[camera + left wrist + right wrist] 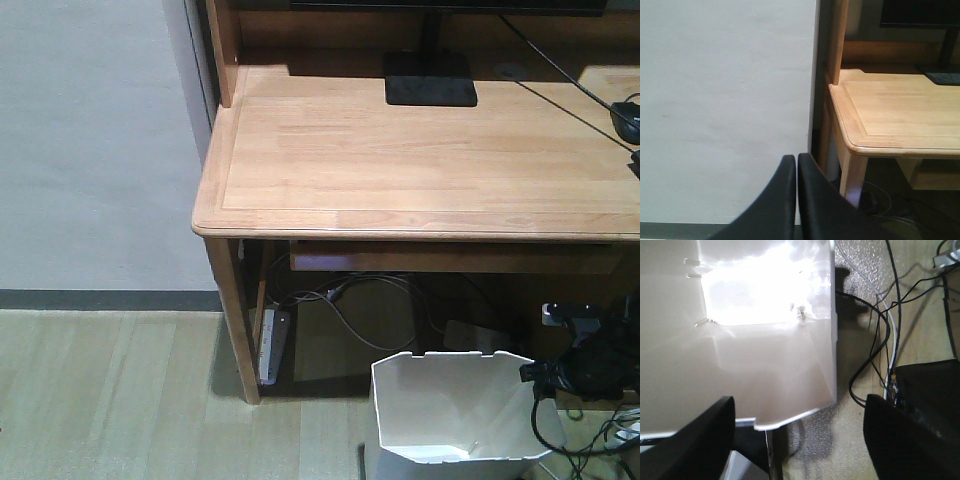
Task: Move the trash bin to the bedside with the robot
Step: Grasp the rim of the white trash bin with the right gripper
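The white trash bin (450, 410) stands on the floor under the front of the wooden desk, its faceted rim facing up. My right gripper (540, 378) hangs at the bin's right rim. In the right wrist view the right gripper (799, 405) is open wide over the bin's rim (795, 417). One finger (700, 440) is on the bin's side, the other finger (905, 440) is over the floor outside it. I look down into the bin's bright bottom (755, 290). The left gripper (796, 167) is shut on nothing, facing the wall. The bedside is out of view.
The light wooden desk (420, 150) carries a black monitor stand (430, 80); its left leg (235, 320) stands near the bin. Cables (350, 300) and a power strip (272, 345) lie beneath. More cables (880, 340) and a black box (935, 385) sit right of the bin.
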Robot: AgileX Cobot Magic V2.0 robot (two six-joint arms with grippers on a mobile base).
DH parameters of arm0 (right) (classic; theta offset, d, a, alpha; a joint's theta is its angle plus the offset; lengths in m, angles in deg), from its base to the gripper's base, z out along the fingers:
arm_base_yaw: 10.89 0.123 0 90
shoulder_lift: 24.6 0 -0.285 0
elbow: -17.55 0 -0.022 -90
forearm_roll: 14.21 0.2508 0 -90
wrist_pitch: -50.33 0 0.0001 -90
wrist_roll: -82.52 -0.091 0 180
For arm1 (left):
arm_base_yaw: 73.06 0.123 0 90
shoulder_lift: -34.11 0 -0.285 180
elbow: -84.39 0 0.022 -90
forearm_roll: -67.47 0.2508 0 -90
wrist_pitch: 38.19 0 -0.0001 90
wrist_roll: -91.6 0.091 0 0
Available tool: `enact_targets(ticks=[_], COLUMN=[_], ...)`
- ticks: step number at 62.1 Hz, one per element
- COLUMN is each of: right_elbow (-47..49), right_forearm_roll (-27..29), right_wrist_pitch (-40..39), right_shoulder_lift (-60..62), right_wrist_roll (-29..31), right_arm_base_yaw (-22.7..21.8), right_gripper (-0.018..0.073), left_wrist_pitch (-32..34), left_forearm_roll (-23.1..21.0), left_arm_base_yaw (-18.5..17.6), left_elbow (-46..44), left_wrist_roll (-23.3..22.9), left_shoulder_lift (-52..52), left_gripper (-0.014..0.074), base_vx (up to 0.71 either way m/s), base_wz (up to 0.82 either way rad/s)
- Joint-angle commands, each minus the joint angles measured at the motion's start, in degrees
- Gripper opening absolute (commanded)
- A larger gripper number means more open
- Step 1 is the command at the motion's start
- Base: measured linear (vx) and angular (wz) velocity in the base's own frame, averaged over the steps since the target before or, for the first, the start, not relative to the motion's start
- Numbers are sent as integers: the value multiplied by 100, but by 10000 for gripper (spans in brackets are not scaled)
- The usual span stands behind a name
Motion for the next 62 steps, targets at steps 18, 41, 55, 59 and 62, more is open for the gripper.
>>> enact_targets(ticks=[18, 41, 55, 59, 62], right_elbow=[803, 1745, 2553, 2753, 2881], right_forearm_roll=[-62, -58, -34, -20, -14], right_wrist_pitch=[-79, 154, 744, 932, 1006], right_shoulder_lift=[-583, -1328, -1882, -2032, -2117], right_wrist_roll=[634, 658, 767, 767, 767], right_arm_base_yaw=[-409, -415, -410, -410, -410], right_gripper=[520, 520, 520, 520, 520], left_wrist_pitch=[440, 440, 440, 440, 440], left_forearm_roll=[-24, -24, -24, -24, -24], left_arm_base_yaw=[-15, -15, -15, -15, -15], left_elbow=[165, 165, 165, 165, 165], left_wrist_roll=[-45, -45, -45, -45, -45], left_shoulder_lift=[56, 56, 56, 56, 56], left_gripper=[-6, -6, -6, -6, -6], base_vx=[0, 0, 0, 0, 0], base_wz=[0, 0, 0, 0, 0])
